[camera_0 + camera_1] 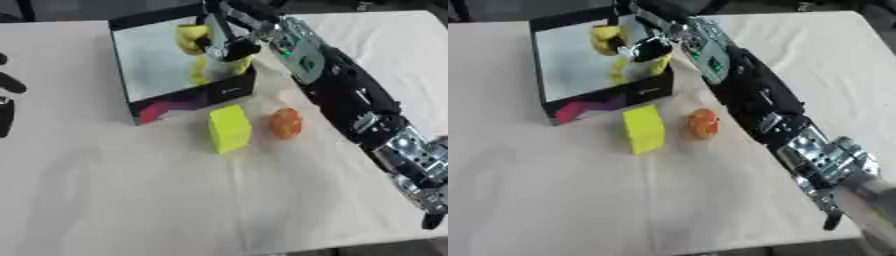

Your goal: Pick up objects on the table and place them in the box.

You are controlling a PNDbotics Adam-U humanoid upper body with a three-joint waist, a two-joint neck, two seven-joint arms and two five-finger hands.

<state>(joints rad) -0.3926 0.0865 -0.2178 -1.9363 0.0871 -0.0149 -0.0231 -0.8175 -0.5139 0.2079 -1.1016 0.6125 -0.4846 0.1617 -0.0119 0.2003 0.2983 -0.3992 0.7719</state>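
I had the right robot hand (229, 47) extended over the box (175, 100), its fingers curled around a yellow object (192, 37) inside the box opening. The left robot hand (7, 100) showed dark at the left edge; I could not tell its state. A yellow block (229, 128) and an orange object (285, 123) lay near each other on the worktop (175, 200), just in front of the box.

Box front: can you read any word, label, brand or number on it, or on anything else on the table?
Box: a small pale mark on the dark front wall beside the pink and purple patches, too blurred to read.
Yellow block: no text visible.
Orange object: no text visible.
Yellow object in the right hand over the box: no text visible.
Right arm: green patches, no readable characters.
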